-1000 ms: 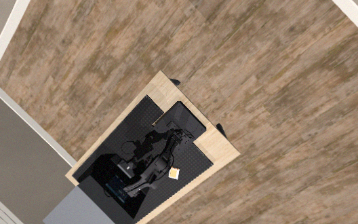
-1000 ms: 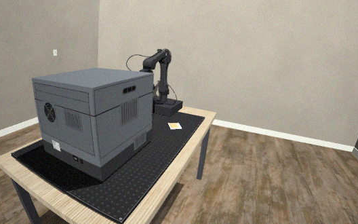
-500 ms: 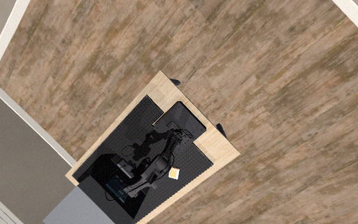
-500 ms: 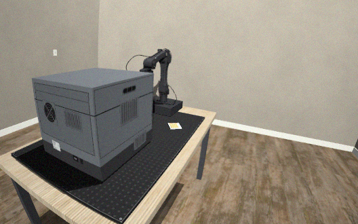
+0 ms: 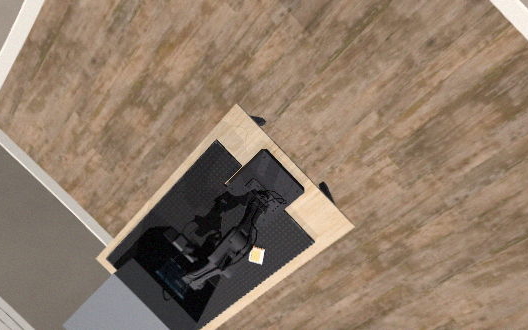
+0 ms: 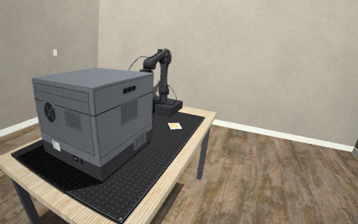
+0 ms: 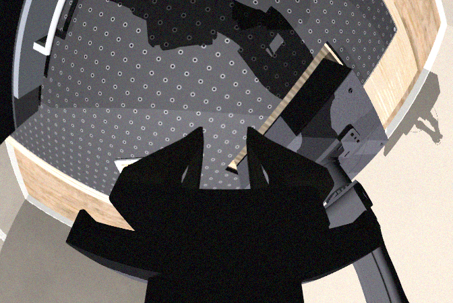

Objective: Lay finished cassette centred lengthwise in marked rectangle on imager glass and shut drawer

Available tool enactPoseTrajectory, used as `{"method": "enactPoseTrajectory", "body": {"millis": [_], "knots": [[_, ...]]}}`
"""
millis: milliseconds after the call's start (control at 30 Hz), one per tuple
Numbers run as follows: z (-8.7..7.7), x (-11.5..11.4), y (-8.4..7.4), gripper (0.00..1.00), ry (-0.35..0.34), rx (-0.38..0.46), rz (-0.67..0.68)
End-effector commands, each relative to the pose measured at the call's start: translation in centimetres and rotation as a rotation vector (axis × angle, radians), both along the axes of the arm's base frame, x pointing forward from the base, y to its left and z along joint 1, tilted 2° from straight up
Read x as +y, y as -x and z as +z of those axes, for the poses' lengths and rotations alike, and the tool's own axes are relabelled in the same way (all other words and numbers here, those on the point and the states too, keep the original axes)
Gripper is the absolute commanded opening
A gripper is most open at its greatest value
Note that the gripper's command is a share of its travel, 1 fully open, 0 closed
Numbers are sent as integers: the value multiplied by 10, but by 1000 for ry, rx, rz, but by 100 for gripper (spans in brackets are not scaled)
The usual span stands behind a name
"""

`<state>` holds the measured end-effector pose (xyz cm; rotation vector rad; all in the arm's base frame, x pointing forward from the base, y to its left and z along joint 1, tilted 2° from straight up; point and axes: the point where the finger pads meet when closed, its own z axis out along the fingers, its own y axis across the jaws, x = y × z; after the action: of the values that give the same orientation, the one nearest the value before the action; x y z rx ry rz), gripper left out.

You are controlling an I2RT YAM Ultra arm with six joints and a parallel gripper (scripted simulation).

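Observation:
The cassette FINISHED is a small white and orange plate lying flat on the black perforated mat, also seen in the exterior view. In the wrist view only a white corner of it shows beside the left finger. The grey gel imager IM stands on the mat. From above, its drawer juts out towards the arm, showing dark bluish glass. The drawer's white handle shows at the upper left of the wrist view. My gripper hangs high above the mat, fingers partly closed with a clear gap and nothing between them.
The arm's base sits at the far end of the table on a wooden strip. The arm rises above the imager, which hides the gripper in that view. The table edge runs close to the cassette.

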<state>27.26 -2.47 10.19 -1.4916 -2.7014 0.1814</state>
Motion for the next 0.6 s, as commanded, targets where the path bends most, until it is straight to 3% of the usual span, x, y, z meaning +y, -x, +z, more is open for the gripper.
{"method": "enactPoseTrajectory", "body": {"millis": [0,67,567], "knots": [[4,-2,-2,35,-32,-34,143],[4,-2,-2,35,-32,-34,143],[3,7,-7,35,-107,-46,591]]}}
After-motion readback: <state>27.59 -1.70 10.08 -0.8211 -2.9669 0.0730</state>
